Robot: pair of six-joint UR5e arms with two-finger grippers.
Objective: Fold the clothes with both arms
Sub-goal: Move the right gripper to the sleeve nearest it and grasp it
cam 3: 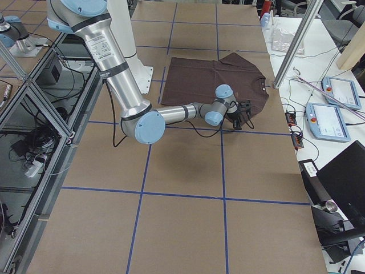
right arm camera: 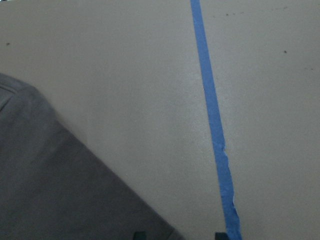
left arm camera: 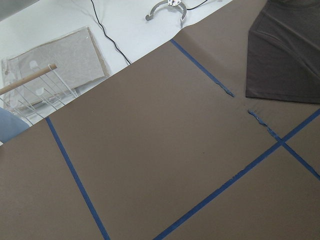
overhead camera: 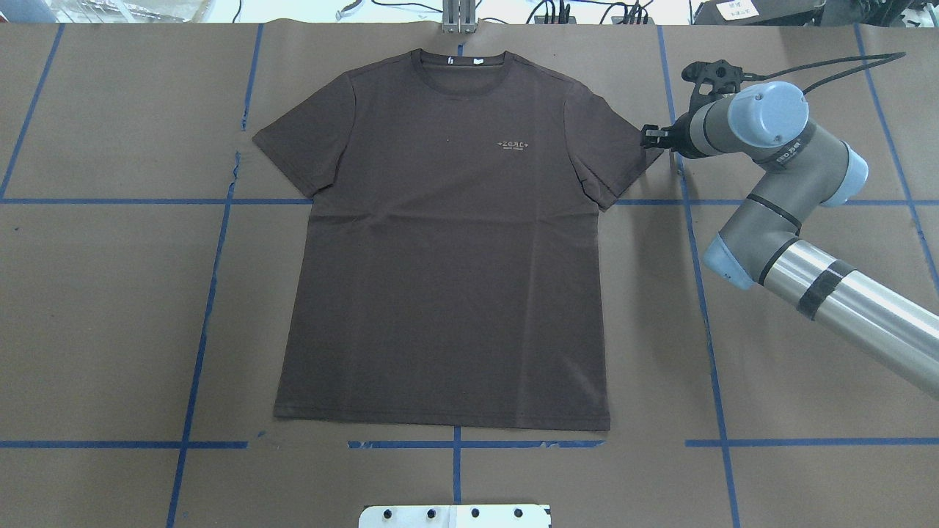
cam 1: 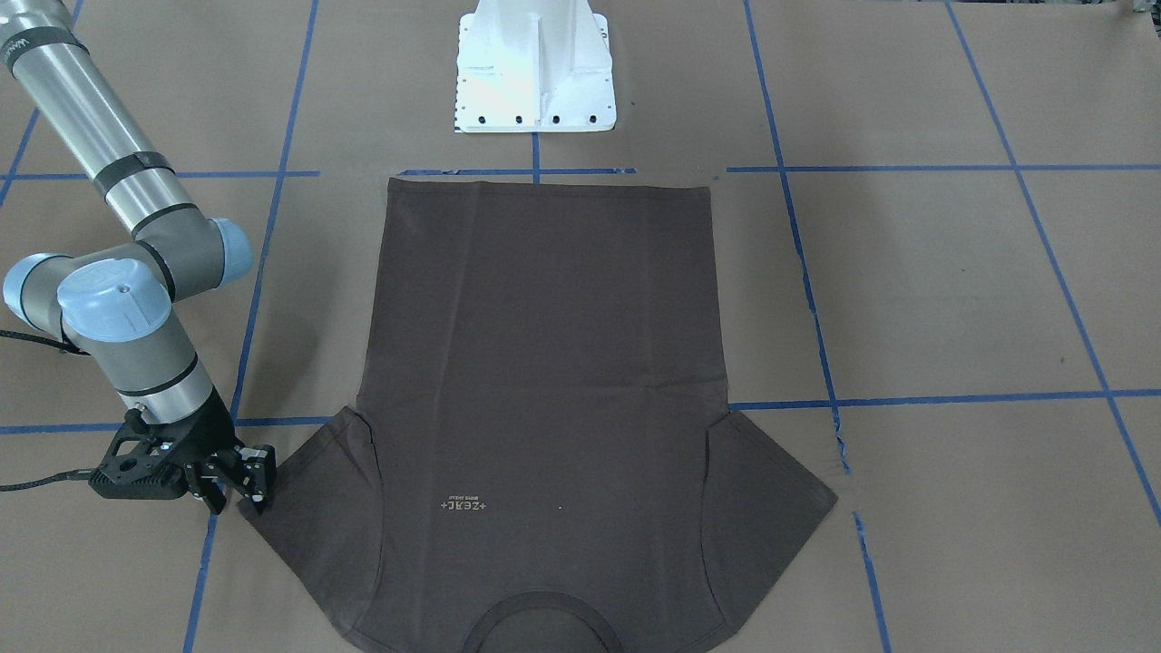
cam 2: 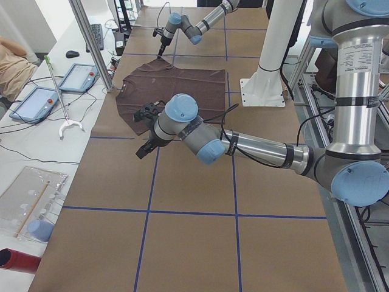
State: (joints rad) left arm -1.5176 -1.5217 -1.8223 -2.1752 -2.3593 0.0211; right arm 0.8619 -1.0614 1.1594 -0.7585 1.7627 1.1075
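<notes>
Hanging out beyond the shirt's left-hand sleeve, the left gripper seems raised and well apart from the cloth. Only the side camera catches it, so I cannot tell whether its jaws are open. The T-shirt lies flat and face up on the table. Its long axis runs from the hem, just off the white base, out to the collar at the far end. On the shirt's other side, the right gripper sits low at the tip of the right-hand sleeve, clearly the nearer arm. Its jaws stand a little apart and hold nothing, with the sleeve's corner edge lying between the two fingertips. To my eye, a pinch on that corner is what comes next.
</notes>
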